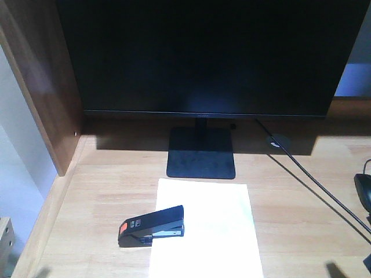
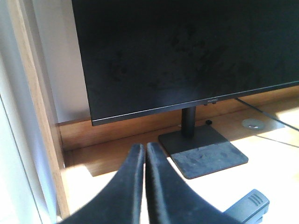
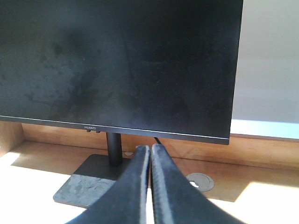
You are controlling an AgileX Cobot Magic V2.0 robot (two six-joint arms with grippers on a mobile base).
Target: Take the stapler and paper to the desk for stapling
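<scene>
The left gripper [image 2: 144, 151] is showing in its wrist view as two dark fingers [image 2: 128, 186] pressing together with only a thin seam between them, clenched on nothing and pointing toward 12 o'clock at the monitor [image 2: 187, 51]. Just off its 4 o'clock side, the ribbed black end of the stapler [image 2: 247, 205] is peeking into the frame, apart from the fingers. The right gripper [image 3: 150, 151] is doing likewise in its own wrist view, its fingers [image 3: 133, 186] closing against each other around nothing, aiming at the monitor stand [image 3: 93, 179], with a round grey cable grommet [image 3: 201, 182] sitting at its 4 o'clock. In the front view, the stapler [image 1: 152, 227] is lying on the desk [image 1: 301, 220] with its orange patch toward 9 o'clock and its other end overlapping the left edge of the paper [image 1: 211, 231]. The paper is lying flat, its far edge sitting just short of the monitor's base [image 1: 201, 153] at 12 o'clock. A black cable [image 1: 316, 185] is running diagonally from the grommet toward 4 o'clock, and a dark mouse [image 1: 364, 191] is resting at the desk's 3 o'clock edge. A brown wood side panel [image 1: 40, 87] is standing at 10 o'clock.
</scene>
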